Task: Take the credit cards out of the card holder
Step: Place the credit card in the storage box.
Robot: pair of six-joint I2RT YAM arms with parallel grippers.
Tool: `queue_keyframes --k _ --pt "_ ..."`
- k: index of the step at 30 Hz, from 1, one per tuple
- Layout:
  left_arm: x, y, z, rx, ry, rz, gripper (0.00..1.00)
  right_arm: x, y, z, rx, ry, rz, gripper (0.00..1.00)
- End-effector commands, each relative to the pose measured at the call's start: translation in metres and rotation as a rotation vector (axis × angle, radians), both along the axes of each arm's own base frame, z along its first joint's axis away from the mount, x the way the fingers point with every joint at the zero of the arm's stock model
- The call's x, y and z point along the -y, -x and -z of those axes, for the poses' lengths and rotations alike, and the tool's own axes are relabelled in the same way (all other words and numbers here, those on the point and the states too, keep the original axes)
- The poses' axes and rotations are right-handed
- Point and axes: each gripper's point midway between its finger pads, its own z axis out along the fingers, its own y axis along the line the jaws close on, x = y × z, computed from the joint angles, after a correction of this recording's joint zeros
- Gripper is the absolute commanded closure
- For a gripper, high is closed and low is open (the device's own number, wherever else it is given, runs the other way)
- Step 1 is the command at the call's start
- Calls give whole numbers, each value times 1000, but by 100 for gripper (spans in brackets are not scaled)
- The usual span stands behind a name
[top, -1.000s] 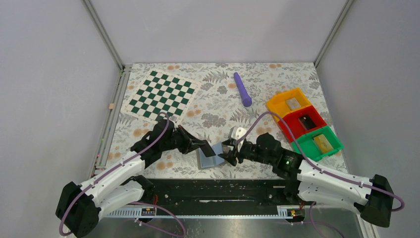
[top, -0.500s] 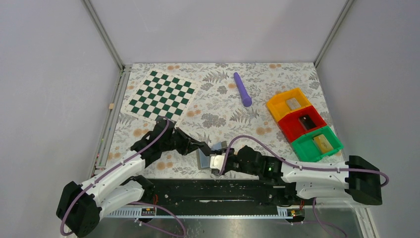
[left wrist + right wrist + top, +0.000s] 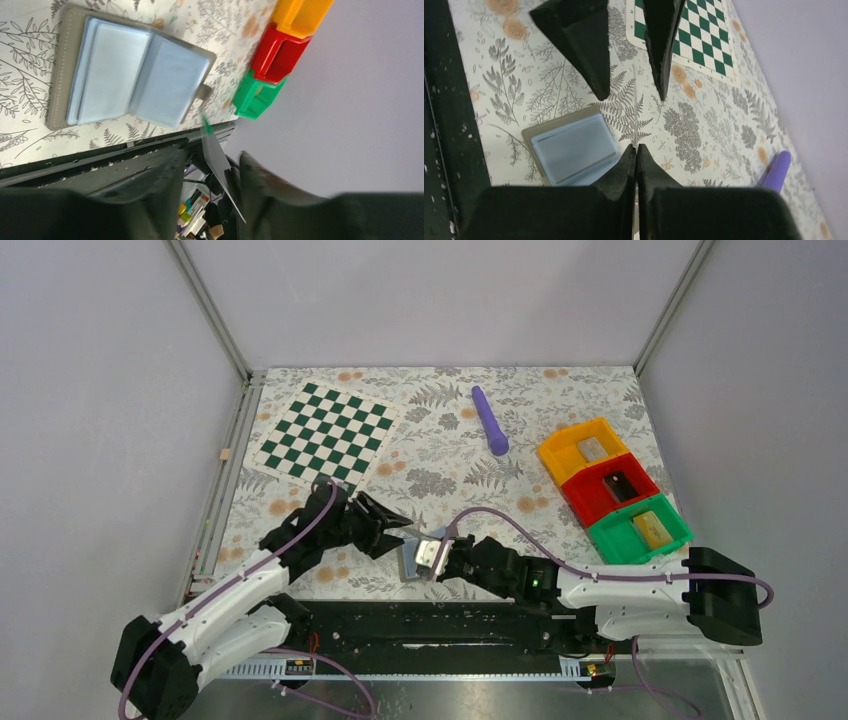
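Observation:
The card holder (image 3: 408,562) lies open on the table near the front edge, grey outside with light blue inner faces (image 3: 130,82). My right gripper (image 3: 437,556) is shut on a thin light grey credit card (image 3: 431,549), seen edge-on in both wrist views (image 3: 216,155). In the right wrist view the closed fingers (image 3: 636,149) pinch the card just right of the card holder (image 3: 574,145). My left gripper (image 3: 400,528) is open, its fingers (image 3: 574,40) standing either side of the card's far end without gripping it.
A green-and-white chessboard mat (image 3: 328,430) lies at the back left. A purple cylinder (image 3: 490,420) lies at the back centre. Orange (image 3: 585,445), red (image 3: 610,485) and green (image 3: 640,528) bins stand in a row on the right, each holding a small item.
The right gripper has moved left and closed on the card. The left gripper has opened and let go of it.

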Motion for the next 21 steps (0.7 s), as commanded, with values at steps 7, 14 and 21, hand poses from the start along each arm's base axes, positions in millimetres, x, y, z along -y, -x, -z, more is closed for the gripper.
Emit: queue_keyframes --k 7,14,21 --pt "-34 -22 -48 377 -173 -42 23 19 -24 -42 -409 -337 250 100" --pt "-15 -13 -90 715 -220 265 26 32 1 -51 -611 -305 105 100" --pt "8 28 -139 1009 -119 642 33 34 51 -82 -715 -226 -148 100"
